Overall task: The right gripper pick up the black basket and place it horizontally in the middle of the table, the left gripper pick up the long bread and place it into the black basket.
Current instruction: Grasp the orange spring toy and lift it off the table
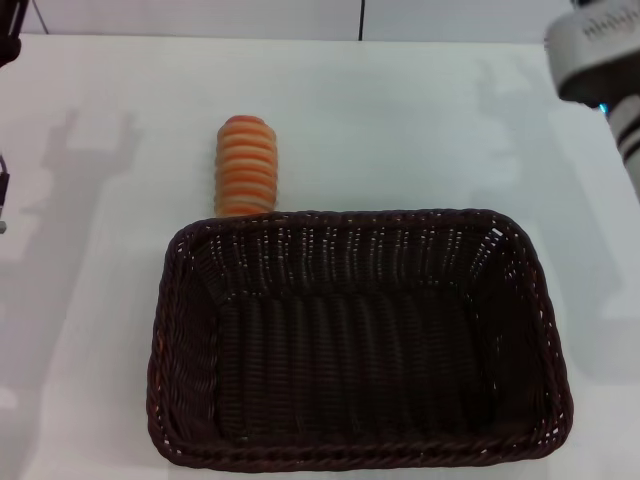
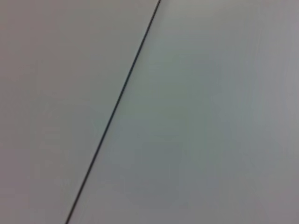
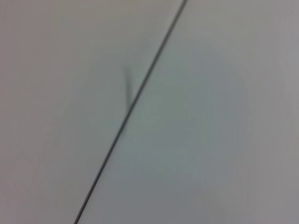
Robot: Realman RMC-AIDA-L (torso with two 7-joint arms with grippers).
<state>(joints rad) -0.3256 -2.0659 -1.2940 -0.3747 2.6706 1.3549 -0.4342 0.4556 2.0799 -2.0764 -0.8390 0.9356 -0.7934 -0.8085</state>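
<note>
The black basket (image 1: 360,340) lies with its long side across the white table (image 1: 400,120), near the front edge, and holds nothing. The long bread (image 1: 247,166) lies just behind the basket's far left corner, its near end touching or hidden by the rim. Part of the right arm (image 1: 600,60) shows at the top right, raised, with a blue light; its gripper is out of view. A dark piece of the left arm (image 1: 5,40) shows at the far left edge; its gripper is out of view. Both wrist views show only pale surface with a dark seam.
The table's back edge meets a pale wall with a dark vertical seam (image 1: 361,18). Arm shadows fall on the table at the left and right. A dark seam line crosses the left wrist view (image 2: 117,102) and the right wrist view (image 3: 135,98).
</note>
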